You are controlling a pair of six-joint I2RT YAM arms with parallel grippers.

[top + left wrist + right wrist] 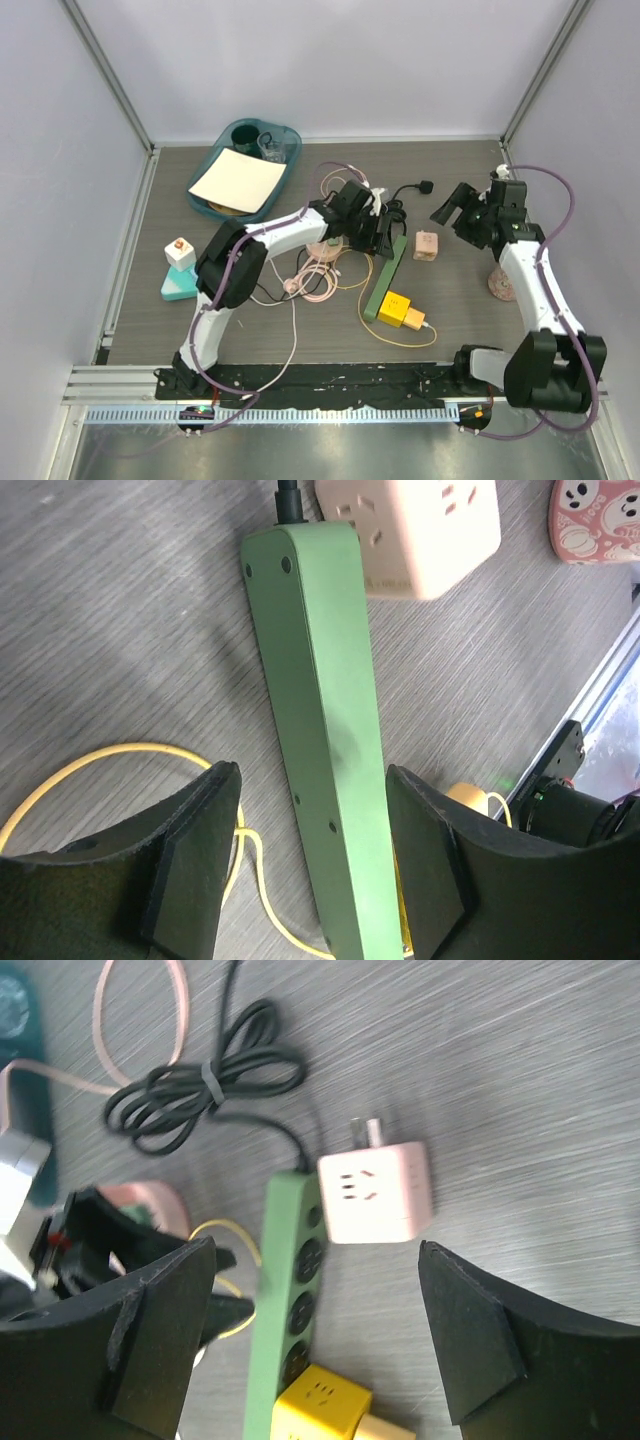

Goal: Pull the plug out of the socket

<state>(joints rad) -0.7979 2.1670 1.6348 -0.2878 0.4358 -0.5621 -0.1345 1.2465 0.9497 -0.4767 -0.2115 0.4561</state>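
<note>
- Pink plug [426, 245] is out of the socket. It's lying loose on the table [470, 330] right of centre in the top view, just beside the upper end of the green strip [385, 278]. Can't tell if the two touch.
- In the right wrist view its prongs point at the top of the frame, stuck in nothing.
- Yellow plug [400, 309] sits at the strip's lower end, with a yellow cable [100, 760] looping off it.
- Left gripper [312, 780] is straddling the strip, with the jaws partly spread. There's a clear gap on the left side, and the right finger is close to the strip's edge. It's not clamped on anything.
- Right gripper [315, 1250] hangs above the pink plug with its jaws wide and nothing between them.
- The table is grey-brown wood grain, matte, with soft shadows.
- Plain pale walls [350, 60] box it in on three sides, and metal frame [110, 75] posts run up the corners.
- A black cord [400, 205] is bundled at the strip's top end.
- A pink cable [315, 275] is coiled left of the strip.
- A teal tray [292, 135] with paper [238, 180] on it sits in the upper left.
- A teal block [178, 280] is at the left.
- A pink patterned disc [500, 283] is at the right, by the right arm.
</note>
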